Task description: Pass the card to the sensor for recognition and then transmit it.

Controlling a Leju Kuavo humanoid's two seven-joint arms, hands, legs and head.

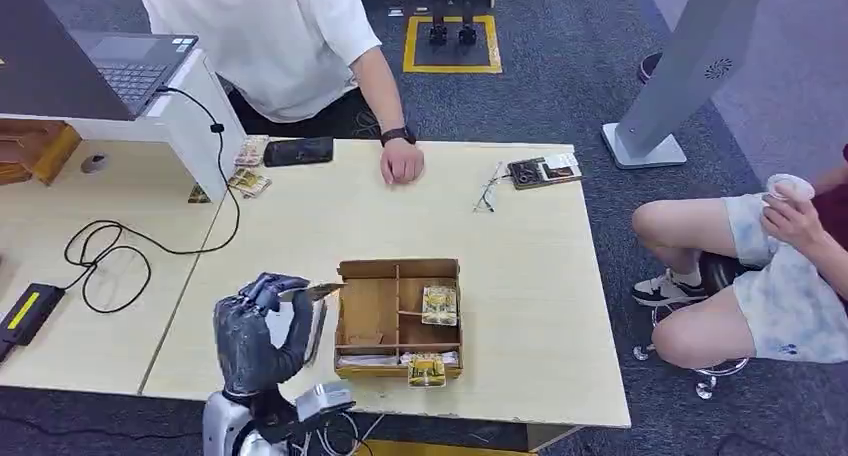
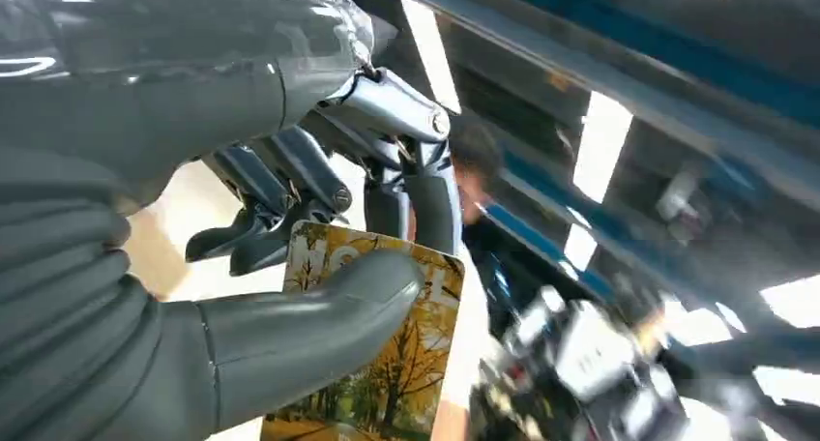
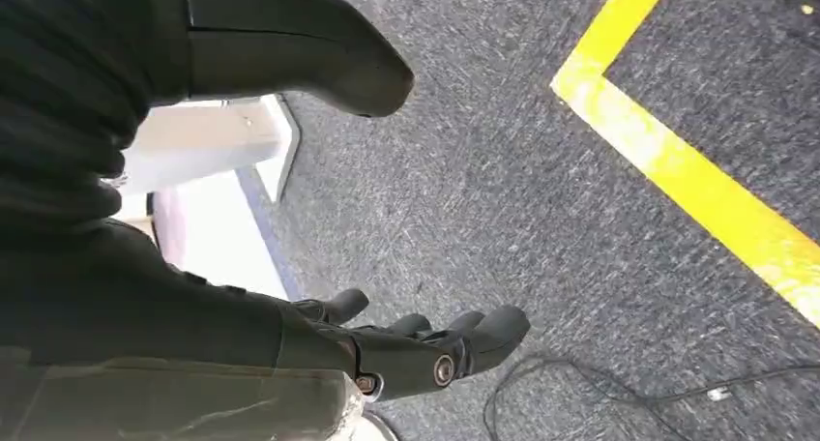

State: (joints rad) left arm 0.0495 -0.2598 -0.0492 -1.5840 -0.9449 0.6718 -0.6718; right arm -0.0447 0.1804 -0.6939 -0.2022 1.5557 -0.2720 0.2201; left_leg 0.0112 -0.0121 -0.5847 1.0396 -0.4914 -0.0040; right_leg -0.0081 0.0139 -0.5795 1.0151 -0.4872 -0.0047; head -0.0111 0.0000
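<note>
Left hand point(image 1: 262, 321) is raised over the table's point(image 1: 520, 306) near edge, thumb and fingers clamped on one card point(image 2: 387, 364) — yellow trees on it. Right hand point(image 3: 425, 349) hangs over carpet, fingers loosely apart, holding nothing. One wooden tray point(image 1: 398, 318) beside the left hand holds two similar cards. Far edge — one person's fist point(image 1: 401, 162), one phone point(image 1: 298, 151).

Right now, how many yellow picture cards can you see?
At least 5: one pinched in the left hand (card), one in the wooden box's right compartment, one at its front edge, the rest by the phone. Others may be hidden.
</note>
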